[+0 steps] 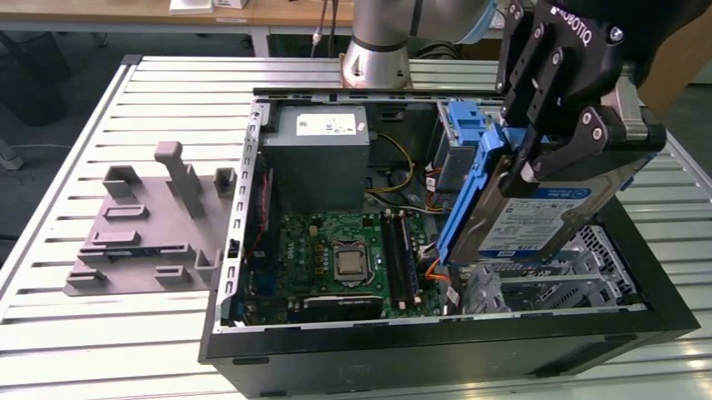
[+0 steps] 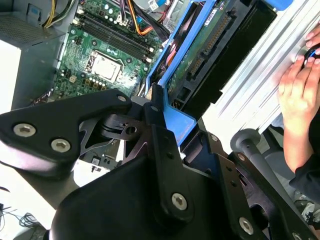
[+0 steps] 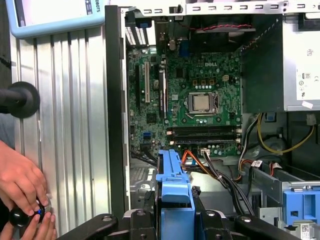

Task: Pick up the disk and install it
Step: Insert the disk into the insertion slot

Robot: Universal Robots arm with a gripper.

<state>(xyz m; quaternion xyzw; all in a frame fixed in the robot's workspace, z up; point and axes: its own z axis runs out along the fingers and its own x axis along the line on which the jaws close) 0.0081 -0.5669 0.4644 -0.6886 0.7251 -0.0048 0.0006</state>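
One end effector (image 1: 581, 154), clamped on disk (image 1: 536, 218), above computer case (image 1: 445, 343)

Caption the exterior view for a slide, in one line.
End effector gripping the disk, held tilted above the open computer case on a slatted metal table.

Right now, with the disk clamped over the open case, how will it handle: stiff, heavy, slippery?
Likely rigid: the disk looks metal-bodied and hangs tilted in the gripper without sagging. Probably dense for its size, given that metal casing. The blue side rails look plastic, so they may flex or slip a little under the jaws.
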